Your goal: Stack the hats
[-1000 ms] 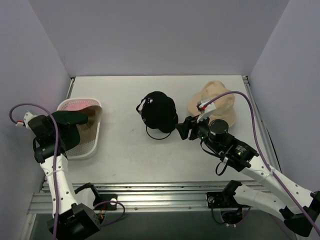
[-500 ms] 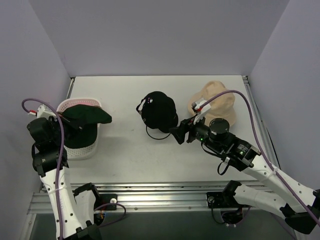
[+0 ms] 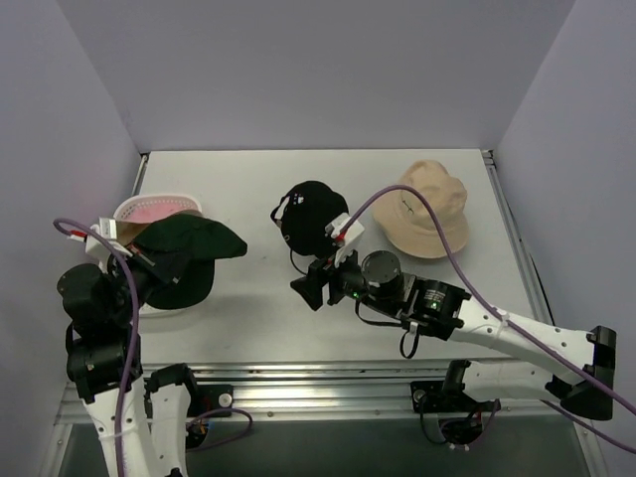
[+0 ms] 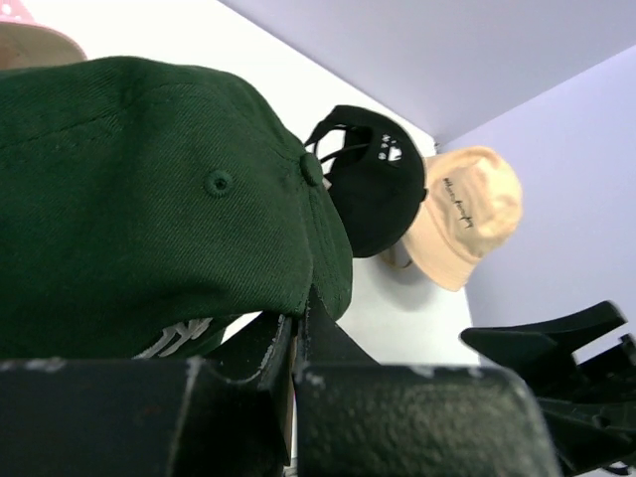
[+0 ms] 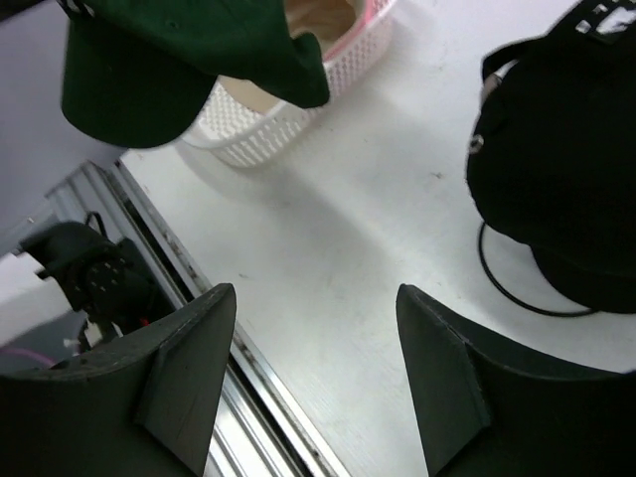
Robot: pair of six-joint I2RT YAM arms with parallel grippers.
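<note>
Stacking: left gripper (image 4: 293,338) pinches dark green cap (image 3: 189,253) aloft, likely bound for black cap (image 3: 316,217); right gripper (image 5: 316,308) hovers spread near it.

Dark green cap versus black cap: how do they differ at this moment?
Grip: the dark green cap is pinched in the left tool; the black cap is touched by neither tool. Support: the dark green cap hangs in the air by the white basket; the black cap sits on the table. Both are baseball caps.
</note>
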